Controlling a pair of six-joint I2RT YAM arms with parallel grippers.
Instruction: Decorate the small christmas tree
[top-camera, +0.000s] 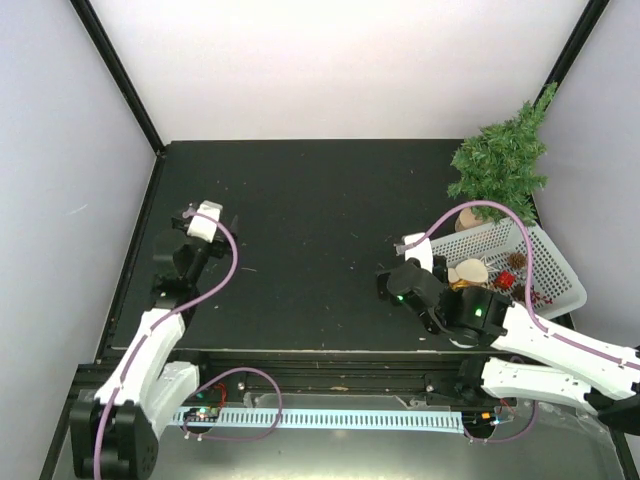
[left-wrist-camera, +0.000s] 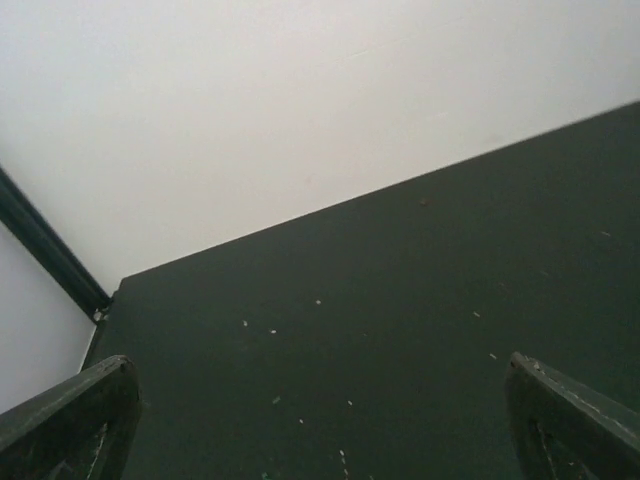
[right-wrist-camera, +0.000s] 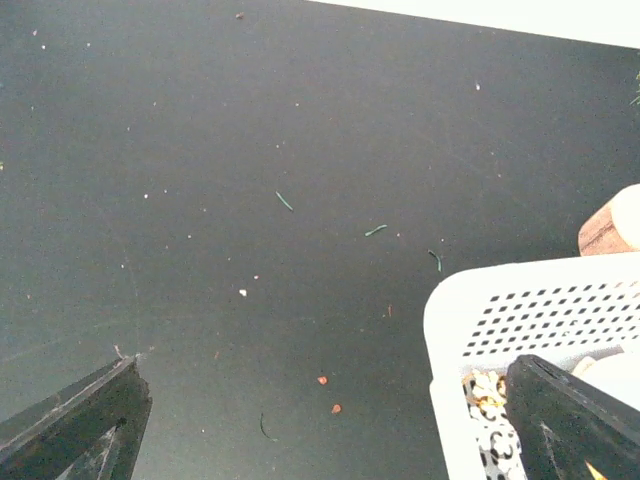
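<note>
Right gripper (right-wrist-camera: 321, 365): jaws wide, nothing between them, high over the table (top-camera: 300, 220), just left of the basket (top-camera: 555, 265). Left gripper (left-wrist-camera: 320, 360): jaws wide, empty, near the table's left edge.

Step in hand, by judgement: fetch an ornament. Bring the right gripper rightward over the basket rim, centre one ornament (top-camera: 470, 272) between the fingers, then close. Keep clear of the perforated wall.

The tree (top-camera: 500, 158) stands just beyond the basket, in the far right corner. No decoration shows on it.

No legible text (anywhere visible)
</note>
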